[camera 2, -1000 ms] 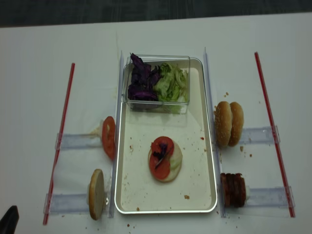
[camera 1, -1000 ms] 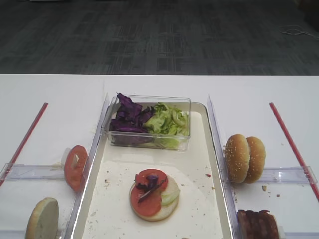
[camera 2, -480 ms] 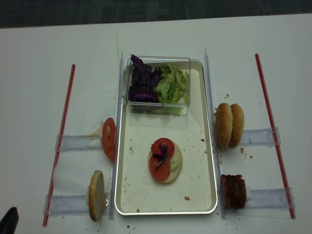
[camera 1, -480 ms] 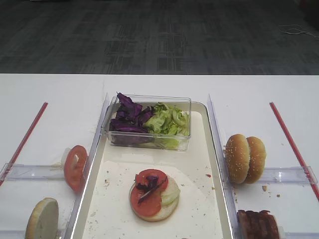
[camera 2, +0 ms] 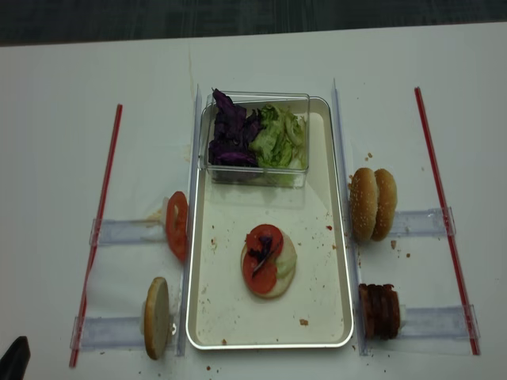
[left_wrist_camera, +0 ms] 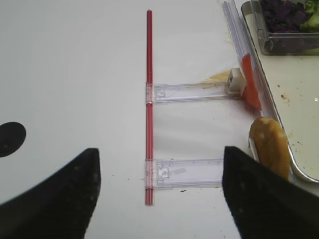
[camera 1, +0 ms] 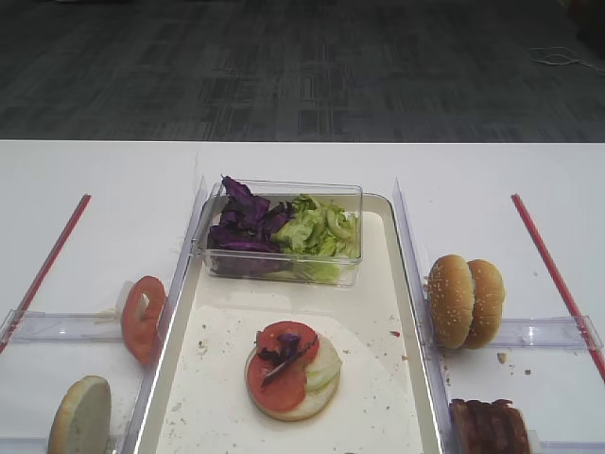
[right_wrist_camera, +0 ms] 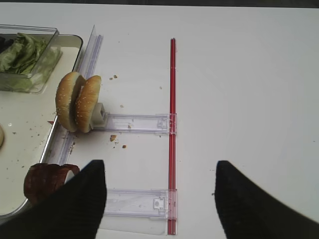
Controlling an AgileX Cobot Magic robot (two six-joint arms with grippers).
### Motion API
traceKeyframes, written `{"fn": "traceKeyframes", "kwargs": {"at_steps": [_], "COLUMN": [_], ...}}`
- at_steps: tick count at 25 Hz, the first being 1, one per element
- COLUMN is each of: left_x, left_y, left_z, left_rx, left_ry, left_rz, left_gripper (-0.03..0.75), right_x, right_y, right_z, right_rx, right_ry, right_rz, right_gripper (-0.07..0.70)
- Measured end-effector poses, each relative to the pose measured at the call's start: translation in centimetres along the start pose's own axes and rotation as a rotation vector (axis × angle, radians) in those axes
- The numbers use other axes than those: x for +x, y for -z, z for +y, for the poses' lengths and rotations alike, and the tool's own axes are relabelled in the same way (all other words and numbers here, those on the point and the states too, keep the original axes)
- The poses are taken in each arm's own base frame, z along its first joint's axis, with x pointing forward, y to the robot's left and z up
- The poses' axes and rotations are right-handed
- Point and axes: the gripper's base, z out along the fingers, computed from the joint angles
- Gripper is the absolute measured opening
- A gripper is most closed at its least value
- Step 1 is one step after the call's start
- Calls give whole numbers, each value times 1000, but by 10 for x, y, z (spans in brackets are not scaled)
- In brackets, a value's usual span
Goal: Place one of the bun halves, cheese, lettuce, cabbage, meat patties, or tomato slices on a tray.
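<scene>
On the cream tray (camera 1: 378, 284) lies a bun half (camera 1: 317, 397) topped with lettuce, tomato slices (camera 1: 279, 364) and a cabbage tuft. Left of the tray, a tomato slice (left_wrist_camera: 250, 87) and a bun half (left_wrist_camera: 269, 147) stand on edge. On the right stand two bun halves (right_wrist_camera: 77, 102) and the meat patties (right_wrist_camera: 45, 181). No cheese is in view. My left gripper (left_wrist_camera: 159, 199) hangs open over the left rails, holding nothing. My right gripper (right_wrist_camera: 159, 199) is open and empty over the right rails.
A clear tub (camera 1: 279, 270) at the tray's far end holds purple cabbage (camera 1: 244, 227) and green lettuce (camera 1: 317, 232). Clear rails (camera 2: 123, 231) and red strips (camera 2: 103, 206) lie on both sides of the tray. Crumbs dot the tray and table.
</scene>
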Motion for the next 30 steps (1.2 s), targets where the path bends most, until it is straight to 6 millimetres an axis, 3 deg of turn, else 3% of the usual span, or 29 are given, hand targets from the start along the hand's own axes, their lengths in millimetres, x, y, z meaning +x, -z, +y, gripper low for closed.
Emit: {"fn": "traceKeyframes", "kwargs": {"at_steps": [30], "left_x": [0], "left_y": [0], "left_z": [0], "left_rx": [0], "left_ry": [0], "left_rz": [0], "left_gripper": [492], "right_x": [0], "right_y": [0], "right_z": [0], "right_rx": [0], "right_ry": [0], "right_rz": [0], "right_gripper": [506]}}
